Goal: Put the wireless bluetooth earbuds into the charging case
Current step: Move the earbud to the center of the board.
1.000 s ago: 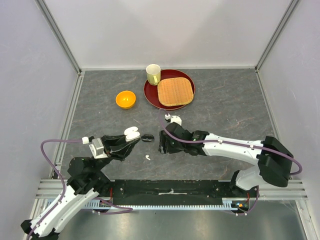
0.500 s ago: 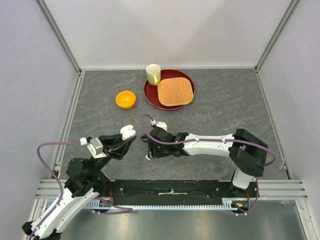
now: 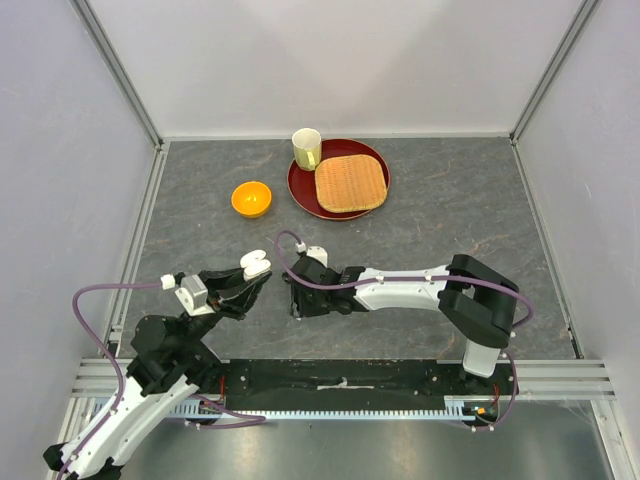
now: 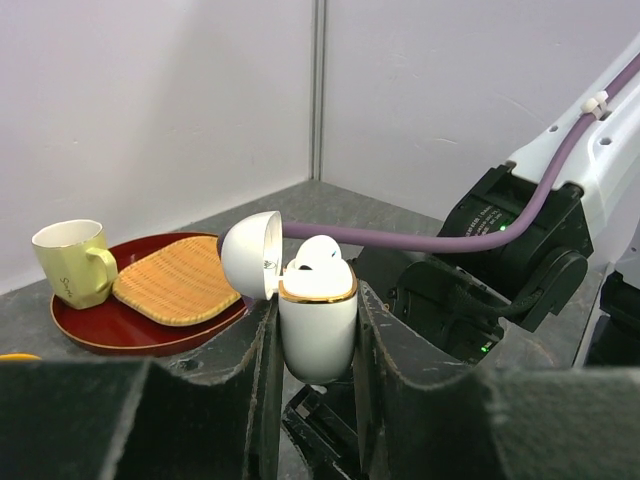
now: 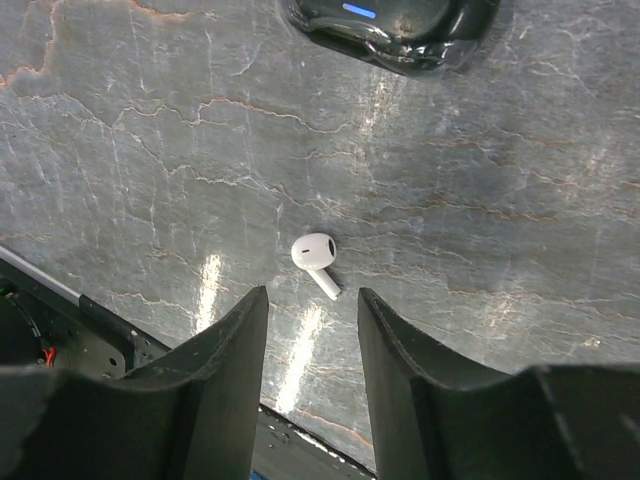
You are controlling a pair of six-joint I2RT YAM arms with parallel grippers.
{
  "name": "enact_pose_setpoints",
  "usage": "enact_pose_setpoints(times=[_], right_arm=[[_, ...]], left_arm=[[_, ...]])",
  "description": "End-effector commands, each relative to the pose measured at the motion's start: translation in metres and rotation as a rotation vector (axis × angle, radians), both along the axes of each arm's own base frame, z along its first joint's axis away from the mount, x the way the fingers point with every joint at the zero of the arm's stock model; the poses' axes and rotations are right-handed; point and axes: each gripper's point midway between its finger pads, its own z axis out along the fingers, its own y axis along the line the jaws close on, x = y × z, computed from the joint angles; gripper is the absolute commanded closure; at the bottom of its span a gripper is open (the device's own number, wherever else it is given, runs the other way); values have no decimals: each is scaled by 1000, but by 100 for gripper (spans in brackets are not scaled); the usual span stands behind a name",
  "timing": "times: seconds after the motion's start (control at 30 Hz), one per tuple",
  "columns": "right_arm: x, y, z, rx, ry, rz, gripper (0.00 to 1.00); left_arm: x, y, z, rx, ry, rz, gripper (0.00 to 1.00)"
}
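My left gripper [image 3: 256,276] is shut on a white charging case [image 4: 318,325] with a gold rim, held upright above the table. Its lid is open, and one white earbud [image 4: 318,254] sits inside. A second white earbud [image 5: 315,254] with a short stem lies loose on the grey table. My right gripper [image 5: 313,305] is open and empty just above it, with the bud a little beyond the fingertips. In the top view the right gripper [image 3: 297,303] points down beside the left one. A glossy black case [image 5: 390,25] with a blue light lies farther out. The black buds are not in view.
An orange bowl [image 3: 251,198] stands at the back left. A red plate [image 3: 300,190] holds a woven mat [image 3: 350,183], with a yellow cup [image 3: 307,148] at its rim. A metal rail [image 3: 340,385] runs along the near edge.
My right arm has swung left and now hangs over the loose white earbud. My left gripper, with the case, has shifted slightly left.
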Motion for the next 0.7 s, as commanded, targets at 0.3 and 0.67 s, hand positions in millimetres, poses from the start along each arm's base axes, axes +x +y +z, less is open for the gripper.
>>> enact_pose_setpoints(times=[0.3,0.67], right_arm=[[7,30,13,91,0,2,53],[9,25,0,40,5,-13,57]], left_arm=[[-11,22,33,-59,-101,55,98],[-10,22,30,-57,-92,58,98]])
